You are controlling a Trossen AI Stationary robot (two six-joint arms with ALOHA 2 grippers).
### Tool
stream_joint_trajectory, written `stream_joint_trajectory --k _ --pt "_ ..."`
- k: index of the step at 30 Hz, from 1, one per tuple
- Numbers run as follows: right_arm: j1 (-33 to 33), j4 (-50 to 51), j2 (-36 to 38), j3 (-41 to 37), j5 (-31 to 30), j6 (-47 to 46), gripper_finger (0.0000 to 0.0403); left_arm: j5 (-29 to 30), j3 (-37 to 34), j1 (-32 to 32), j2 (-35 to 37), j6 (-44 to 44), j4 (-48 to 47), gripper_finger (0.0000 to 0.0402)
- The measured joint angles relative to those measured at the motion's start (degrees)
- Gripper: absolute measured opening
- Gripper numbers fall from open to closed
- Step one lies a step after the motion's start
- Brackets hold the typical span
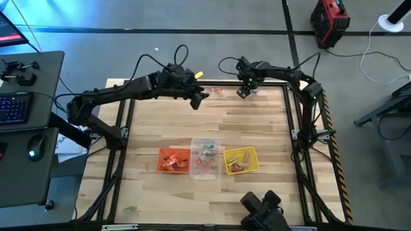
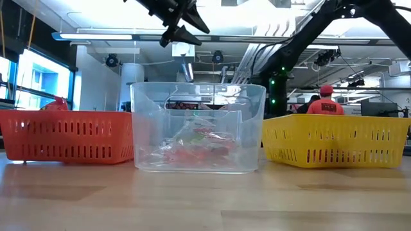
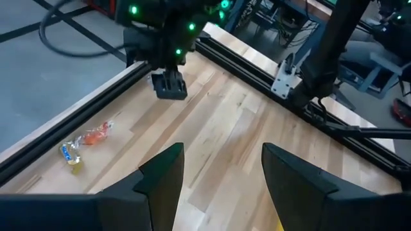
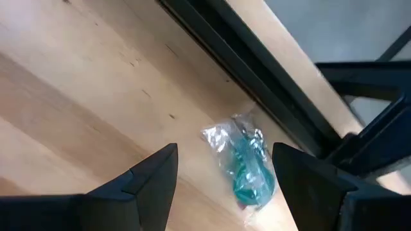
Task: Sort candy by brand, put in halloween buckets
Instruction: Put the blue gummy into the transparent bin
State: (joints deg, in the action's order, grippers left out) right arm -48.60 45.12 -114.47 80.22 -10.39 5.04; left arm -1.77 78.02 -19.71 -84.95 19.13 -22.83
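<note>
Right gripper point(image 4: 221, 176), fingers wide and empty, hovers over a teal-wrapped candy point(image 4: 247, 168) lying just beside the table's point(image 1: 257, 122) far-edge frame rail point(image 4: 257, 67); one finger may strike the rail, pushing the sweet aside.

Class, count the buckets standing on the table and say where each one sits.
3, in a row near the table's middle: the orange bucket on the left, the clear bucket in the middle, the yellow bucket on the right.
</note>
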Motion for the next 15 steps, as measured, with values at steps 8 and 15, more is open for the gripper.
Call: stream_joint_trajectory --k 8,15 --pt "1.0 -1.2 -2.5 0.1 -6.8 1.5 0.0218 0.1 0.0 0.0 0.0 -1.7 0.0 0.02" --pt "1.4 -3.4 -2.8 0.1 -9.4 1.4 0.0091 0.2 -0.1 -1.8 3.3 -6.4 0.6 0.02"
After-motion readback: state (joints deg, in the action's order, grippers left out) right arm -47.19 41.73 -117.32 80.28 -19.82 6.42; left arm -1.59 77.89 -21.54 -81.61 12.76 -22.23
